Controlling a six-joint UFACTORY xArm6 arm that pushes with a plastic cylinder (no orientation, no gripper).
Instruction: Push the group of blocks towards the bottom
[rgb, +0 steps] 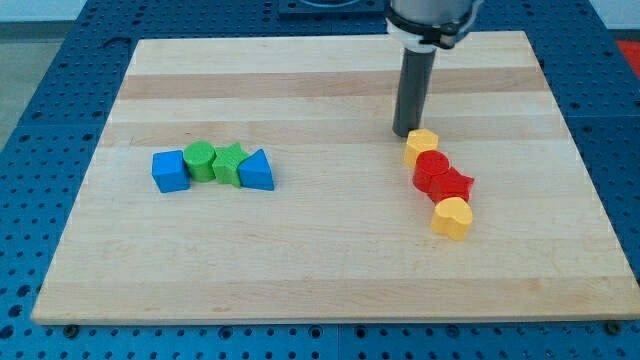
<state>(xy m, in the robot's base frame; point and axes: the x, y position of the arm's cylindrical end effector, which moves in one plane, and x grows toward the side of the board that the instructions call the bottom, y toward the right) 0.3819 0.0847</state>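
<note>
A pale wooden board (330, 270) is laid on a blue perforated table (40, 60), and the dark rod is seen coming down from the view's top, with my tip (406, 133) resting on the board. No jaws are carried by this arm, so nothing is spread, pressed together or pinched; only the bare rod end is presented.

The group to be pushed is judged to be the chain lying directly below and slightly to the view's right of my tip. It is made up of a small yellow hexagonal block (421, 146), touching or just beside my tip, then a red round block (431, 169), a red star-shaped block (455, 186) and a yellow heart-shaped block (451, 216), farthest from my tip. The chain's long axis runs from my tip towards the view's bottom right, so a downward push would be delivered nearly along it.

Well apart, to the view's left and a little below my tip, a second row is seen: blue cube (170, 171), green cylinder (199, 160), green star-like block (229, 164), blue triangular block (257, 171).
</note>
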